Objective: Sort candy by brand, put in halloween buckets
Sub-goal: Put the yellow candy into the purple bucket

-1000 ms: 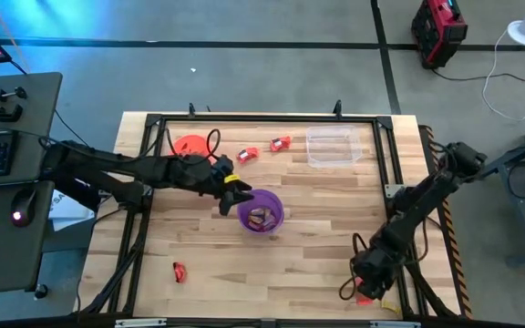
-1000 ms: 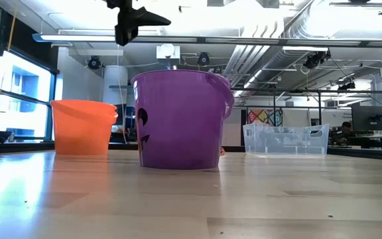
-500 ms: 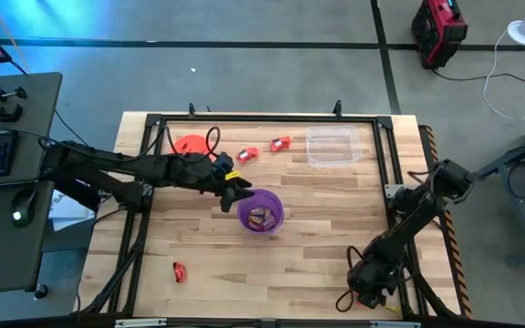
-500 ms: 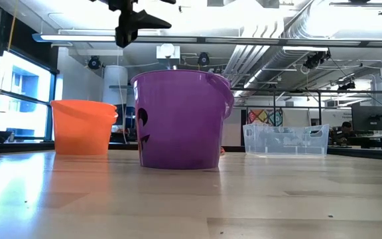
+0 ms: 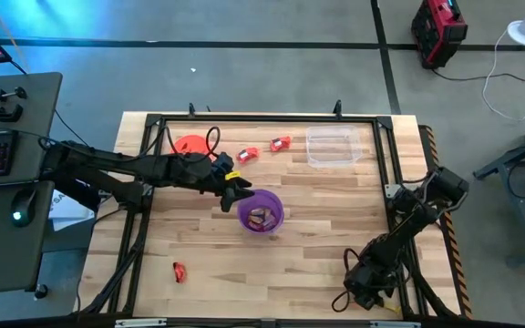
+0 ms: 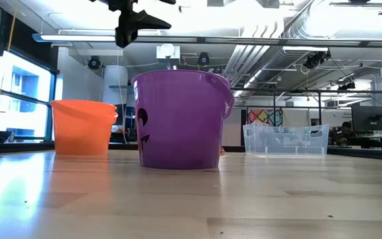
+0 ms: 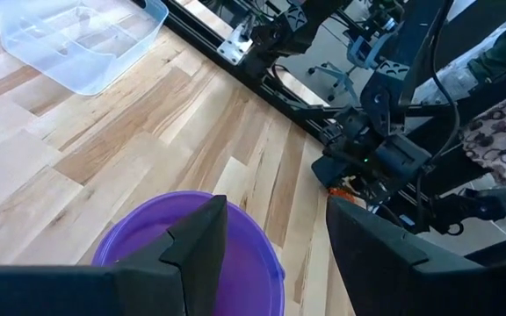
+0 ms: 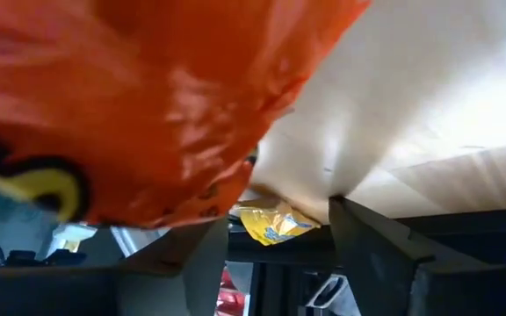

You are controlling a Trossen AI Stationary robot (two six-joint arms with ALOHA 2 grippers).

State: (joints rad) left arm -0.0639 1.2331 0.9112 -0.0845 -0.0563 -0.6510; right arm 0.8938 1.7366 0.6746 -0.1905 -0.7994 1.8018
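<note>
The purple bucket (image 5: pixel 261 211) stands upright mid-table with some candy inside; it also shows in the low view (image 6: pixel 181 119). The orange bucket (image 5: pixel 190 146) stands at the far left. Two red-orange candies (image 5: pixel 247 154) (image 5: pixel 281 143) lie near the far edge, and one red candy (image 5: pixel 180 271) lies near-left. My left gripper (image 5: pixel 237 189) hangs open and empty above the purple bucket's left rim (image 7: pixel 148 237). My right gripper (image 5: pixel 363 290) is open at the near right edge, right over an orange wrapper (image 8: pixel 148 105) with yellow lettering. A yellow wrapper (image 8: pixel 275 224) lies beyond it. My right gripper stands over the orange wrapper (image 8: pixel 174 175) with its fingers apart. The wrapper fills the view close to the camera, and I cannot tell whether the fingers touch it.
A clear plastic tub (image 5: pixel 328 146) stands at the far right of the table. A dark metal frame (image 5: pixel 386 155) runs round the table top. Bare wood (image 5: pixel 308 260) lies between the purple bucket and my right gripper.
My right gripper has gone toward the table's near edge and now covers the orange wrapper that showed beside it a second ago; its arm has folded in toward the table. My left gripper stays above the purple bucket.
</note>
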